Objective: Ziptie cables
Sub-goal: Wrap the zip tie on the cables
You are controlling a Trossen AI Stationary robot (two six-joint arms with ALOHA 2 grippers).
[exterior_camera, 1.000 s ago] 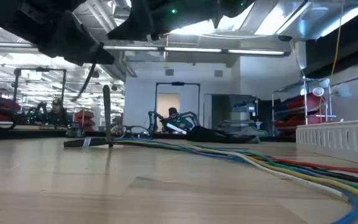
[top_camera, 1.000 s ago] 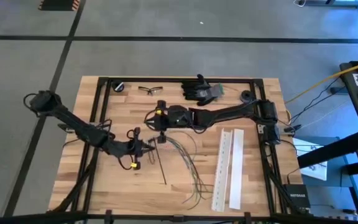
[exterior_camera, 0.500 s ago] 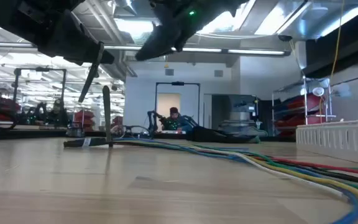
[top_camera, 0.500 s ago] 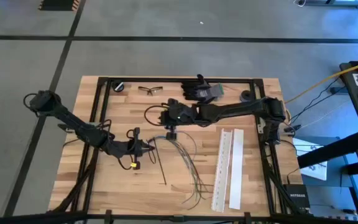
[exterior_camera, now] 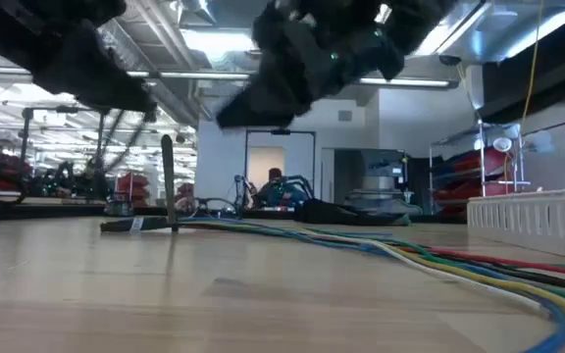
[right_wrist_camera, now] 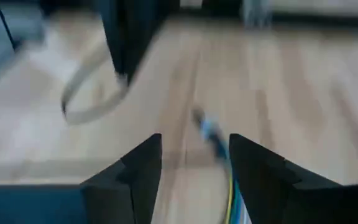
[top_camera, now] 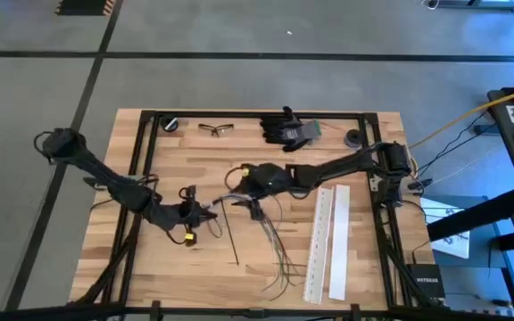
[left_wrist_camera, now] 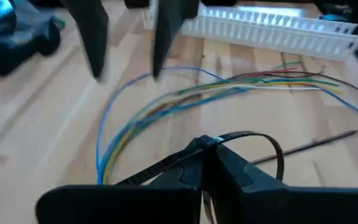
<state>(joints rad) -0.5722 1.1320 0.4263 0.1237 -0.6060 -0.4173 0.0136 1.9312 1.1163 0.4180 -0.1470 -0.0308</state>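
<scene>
The cables [top_camera: 270,234] lie fanned out on the table's middle, with their bunched ends [left_wrist_camera: 166,102] toward my two grippers. In the low view the cables [exterior_camera: 390,250] run flat across the wood. My left gripper [top_camera: 208,212] sits just left of those ends, shut on a black zip tie [left_wrist_camera: 241,142] bent into a loop. My right gripper [top_camera: 250,203] hangs open over the bunched ends, a finger on either side of a cable tip [right_wrist_camera: 209,134]. I cannot see it touching the cables. My left gripper [left_wrist_camera: 207,171] pinches the zip tie between its two shut fingers, right beside the tie's head [left_wrist_camera: 204,143]. The loop [left_wrist_camera: 272,146] curves out beside the right-hand finger and hangs down under the fingers, clear of the table, and the tail [left_wrist_camera: 148,175] runs back beside one finger.
Two long white strips, only the left one perforated, lie right of the cables. A loose black zip tie [top_camera: 231,239] rests on the wood near my left gripper. Black gloves [top_camera: 288,130], safety glasses [top_camera: 217,129] and a small roll [top_camera: 355,138] lie along the far edge.
My right gripper has swung from the table's far middle toward the near edge and down, and now hangs over the cables' bunched ends beside my left gripper. The cables have stayed where they were.
</scene>
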